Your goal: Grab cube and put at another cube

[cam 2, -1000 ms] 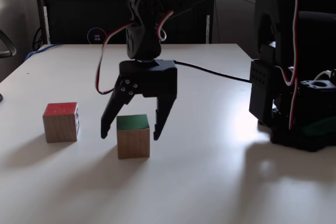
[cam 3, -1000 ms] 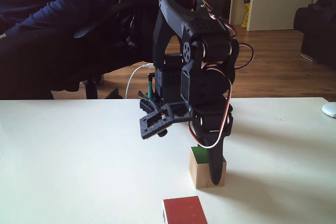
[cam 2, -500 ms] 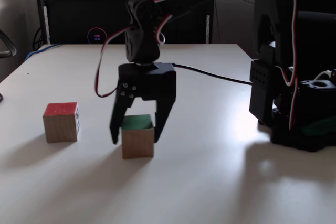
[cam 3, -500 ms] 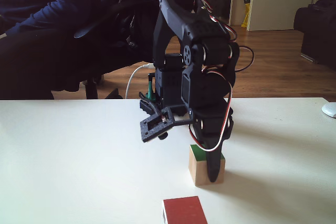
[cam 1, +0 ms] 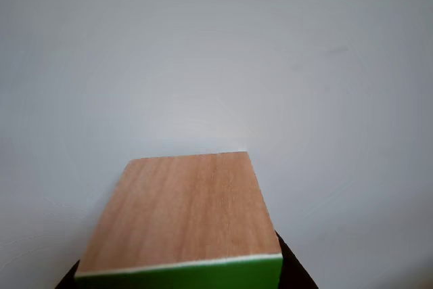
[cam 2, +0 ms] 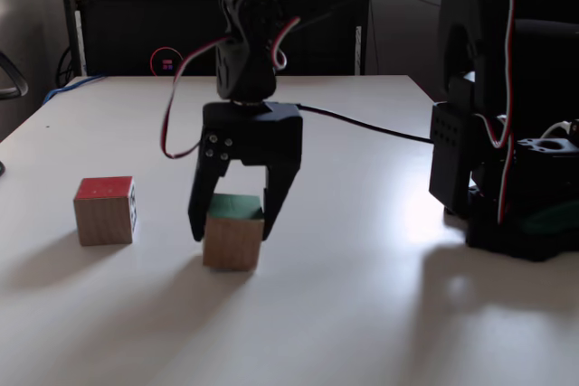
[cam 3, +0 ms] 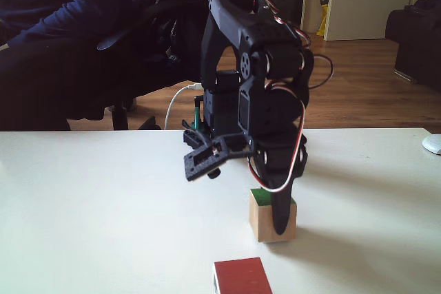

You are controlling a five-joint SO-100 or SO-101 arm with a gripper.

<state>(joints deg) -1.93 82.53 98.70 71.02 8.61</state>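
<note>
Two fingers of your black end effector (cam 2: 230, 230) are closing against the sides of the light-brown wooden cube with the green top (cam 2: 232, 232), pinching it between them, tilted just above the white bench (cam 2: 362, 314). Left of your end effector, well apart, the red-topped wooden cube (cam 2: 105, 211) is sitting.

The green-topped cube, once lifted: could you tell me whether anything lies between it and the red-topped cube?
Nothing visible does. In a fixed view the green-topped cube sits between the gripper's fingers, and only bare table separates it from the red-topped cube to its left.
</note>
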